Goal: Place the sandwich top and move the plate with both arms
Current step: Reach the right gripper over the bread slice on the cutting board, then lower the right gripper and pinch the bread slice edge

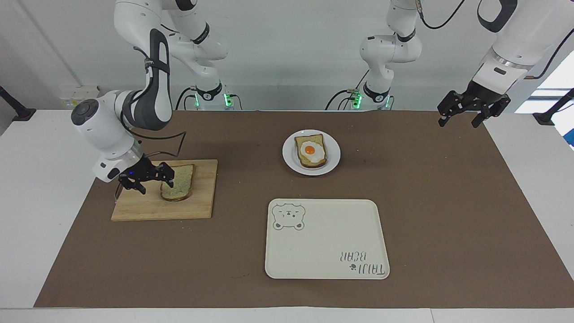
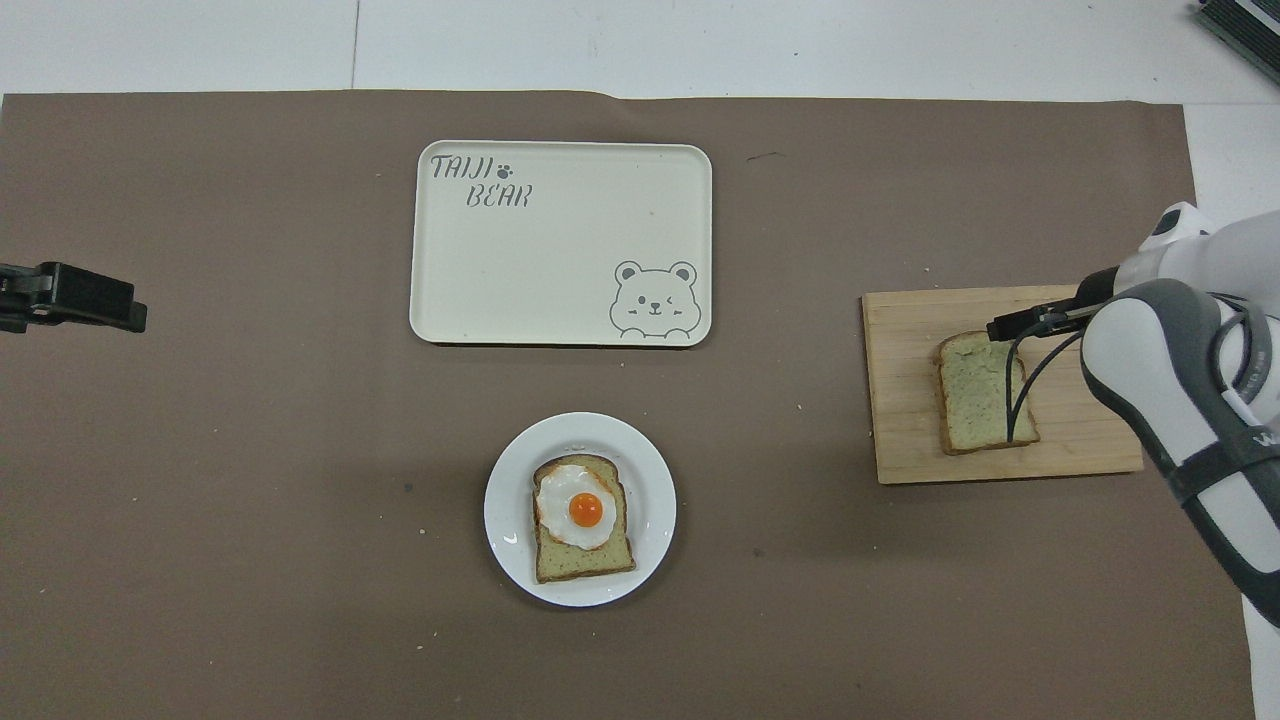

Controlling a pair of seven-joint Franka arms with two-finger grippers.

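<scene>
Facing view shows the right pincer (image 1: pixel 145 179) down low over the wooden cutting board (image 1: pixel 134 208), its jaws spread wide and empty at the edge of the sandwich top (image 1: pixel 179 183). That slice lies flat on the board, toward the right arm's end of the tabletop (image 1: pixel 448 202). The step in hand looks like the approach for the first pickup; no grip is made yet. The plate (image 1: pixel 332 157), holding the egg-topped bread slice (image 1: pixel 310 151), sits near the middle, nearer the robots than the bear-print tray (image 1: pixel 327 242). The left pincer (image 1: pixel 471 110) waits in the air over the left arm's end of the tabletop, jaws also wide and empty. Next, I judge, the right pincer must straddle the slice's edge, close gently so the soft bread does not crush, lift, and carry it over the egg.
</scene>
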